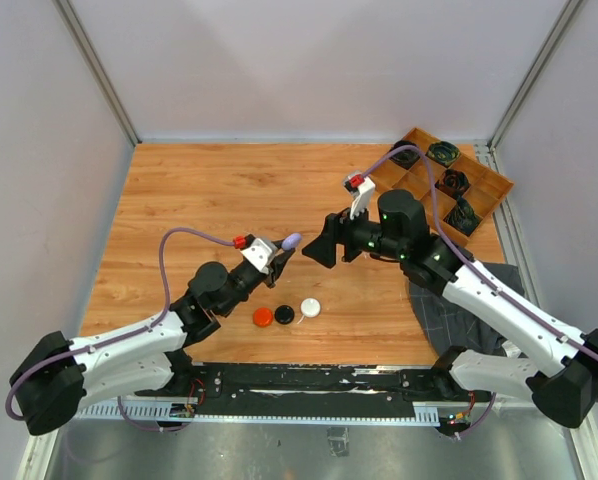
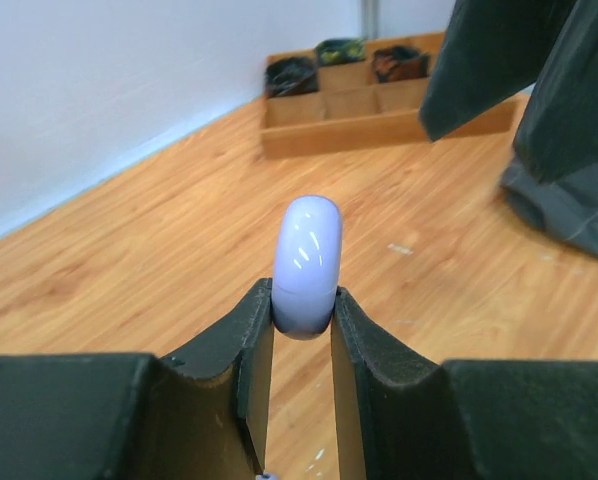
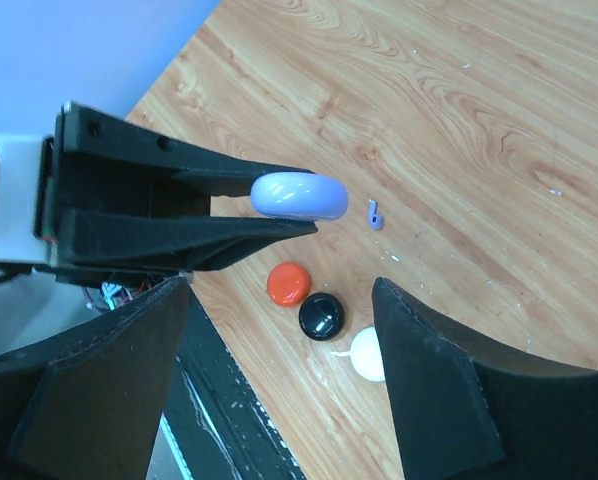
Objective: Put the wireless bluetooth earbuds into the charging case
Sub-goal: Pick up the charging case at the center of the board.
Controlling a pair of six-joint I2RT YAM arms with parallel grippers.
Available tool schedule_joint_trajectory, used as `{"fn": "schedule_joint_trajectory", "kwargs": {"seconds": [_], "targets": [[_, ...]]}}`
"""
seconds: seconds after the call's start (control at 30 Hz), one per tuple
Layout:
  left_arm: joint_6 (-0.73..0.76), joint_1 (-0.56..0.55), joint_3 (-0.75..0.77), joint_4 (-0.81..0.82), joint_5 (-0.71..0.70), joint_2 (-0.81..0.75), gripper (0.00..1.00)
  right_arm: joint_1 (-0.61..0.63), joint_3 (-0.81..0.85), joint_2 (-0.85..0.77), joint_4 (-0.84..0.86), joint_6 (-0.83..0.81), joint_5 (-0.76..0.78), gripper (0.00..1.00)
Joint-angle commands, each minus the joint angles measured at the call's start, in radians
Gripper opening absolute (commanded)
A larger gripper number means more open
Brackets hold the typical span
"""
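My left gripper [image 1: 282,252] is shut on a pale purple rounded charging case [image 1: 291,240], lid closed, and holds it above the table. In the left wrist view the case [image 2: 306,260] stands on edge, pinched between the two black fingers. My right gripper [image 1: 317,250] hovers just right of it, open, with nothing between its fingers. In the right wrist view the case [image 3: 299,195] sits ahead of my wide-apart jaws. One tiny pale purple earbud [image 3: 376,214] lies on the wood just beside the case. I see no other earbuds.
A red puck [image 1: 263,317], a black puck [image 1: 284,314] and a white puck [image 1: 310,308] lie in a row near the front edge. A wooden compartment tray [image 1: 484,178] with black coiled bundles stands at the back right. A dark cloth [image 1: 441,300] lies under the right arm.
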Motion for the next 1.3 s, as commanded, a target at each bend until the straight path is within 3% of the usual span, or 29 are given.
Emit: {"fn": "schedule_joint_trajectory", "kwargs": {"seconds": [0.0,0.73,1.27], "targets": [[0.154,-0.053,0.038,0.016,-0.241,0.044,0.0,-0.008,0.023,0.016,0.0,0.131,0.083,0.75],[0.49,-0.092,-0.031,0.265,-0.228,0.181,0.0,-0.002,0.034,0.187,0.17,0.496,0.127,0.72],[0.722,-0.162,-0.07,0.493,-0.335,0.314,0.0,-0.002,0.022,0.254,0.173,0.584,0.172,0.54]]}}
